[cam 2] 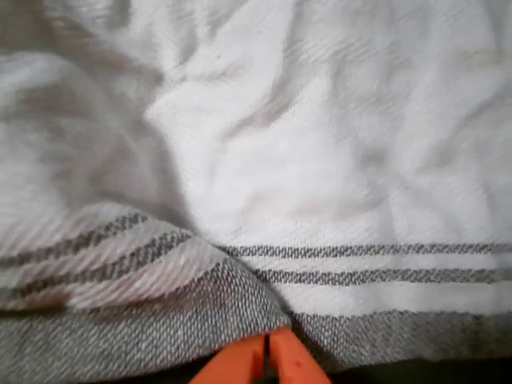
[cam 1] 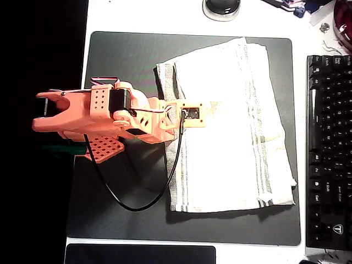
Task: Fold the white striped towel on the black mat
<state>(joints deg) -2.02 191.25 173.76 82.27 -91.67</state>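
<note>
A black keyboard (cam 1: pixel 329 148) lies along the right edge of the white table (cam 1: pixel 187 16) in the overhead view. Well left of the keyboard's top, at the upper edge, sits a round dark object on a grey base (cam 1: pixel 221 7). Far below and left of the keyboard, a smaller dark pad (cam 1: pixel 140 254) rests at the bottom edge.

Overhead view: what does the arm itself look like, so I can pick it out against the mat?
The arm is orange-red printed plastic, blocky, with perforated panels and black motor blocks set into it. A thin black cable loops from it down over the black mat. A paler orange plate carries the wrist camera. In the wrist view the gripper shows as two orange pointed fingertips.
</note>
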